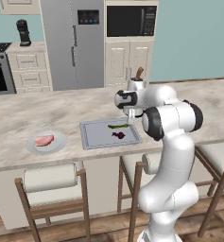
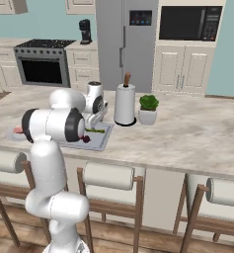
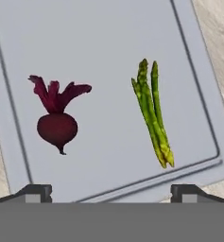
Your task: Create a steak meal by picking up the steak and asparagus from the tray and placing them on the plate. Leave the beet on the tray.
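With the steak already on the plate at left, your gripper hangs wide open over the tray; drop onto the asparagus at right, not the beet.

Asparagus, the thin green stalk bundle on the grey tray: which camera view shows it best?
The hand view: the green asparagus bundle lies large and unobstructed on the grey metal tray. The left base view shows a small green sliver beside the arm; the right base view shows a small strip, mostly visible beside it.
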Controlling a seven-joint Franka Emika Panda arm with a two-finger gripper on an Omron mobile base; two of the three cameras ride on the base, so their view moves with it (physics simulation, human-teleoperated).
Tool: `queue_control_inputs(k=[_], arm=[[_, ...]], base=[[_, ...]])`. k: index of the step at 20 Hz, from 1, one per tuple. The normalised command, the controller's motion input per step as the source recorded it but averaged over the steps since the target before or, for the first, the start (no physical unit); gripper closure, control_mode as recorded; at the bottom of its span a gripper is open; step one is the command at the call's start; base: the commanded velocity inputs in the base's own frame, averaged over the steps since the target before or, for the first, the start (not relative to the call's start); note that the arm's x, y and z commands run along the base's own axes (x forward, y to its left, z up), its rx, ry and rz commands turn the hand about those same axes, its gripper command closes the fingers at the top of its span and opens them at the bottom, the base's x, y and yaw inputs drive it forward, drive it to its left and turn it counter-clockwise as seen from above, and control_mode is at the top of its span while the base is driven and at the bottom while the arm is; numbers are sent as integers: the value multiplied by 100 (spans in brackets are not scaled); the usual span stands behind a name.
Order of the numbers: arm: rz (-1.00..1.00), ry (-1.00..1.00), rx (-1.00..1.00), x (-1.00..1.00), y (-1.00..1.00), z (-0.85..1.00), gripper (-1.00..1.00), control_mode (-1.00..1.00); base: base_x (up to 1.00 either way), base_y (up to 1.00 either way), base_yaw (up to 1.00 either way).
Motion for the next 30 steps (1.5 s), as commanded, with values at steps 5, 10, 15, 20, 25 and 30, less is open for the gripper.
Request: queue_control_inputs(k=[5, 10, 15, 20, 25, 30], arm=[[25, -1, 0, 11, 1, -31, -100, -100], [28, 0, 0, 12, 0, -23, -100, -100], [26, 0, 0, 17, 2, -22, -100, -100], [22, 0, 0, 21, 15, -26, -100, -100], [16, 0, 0, 32, 21, -24, -100, -100], [10, 0, 0, 45, 10, -16, -100, -100]], base=[[0, 0, 0], [0, 0, 0], [0, 0, 0], [0, 0, 0], [0, 0, 0], [0, 0, 0]])
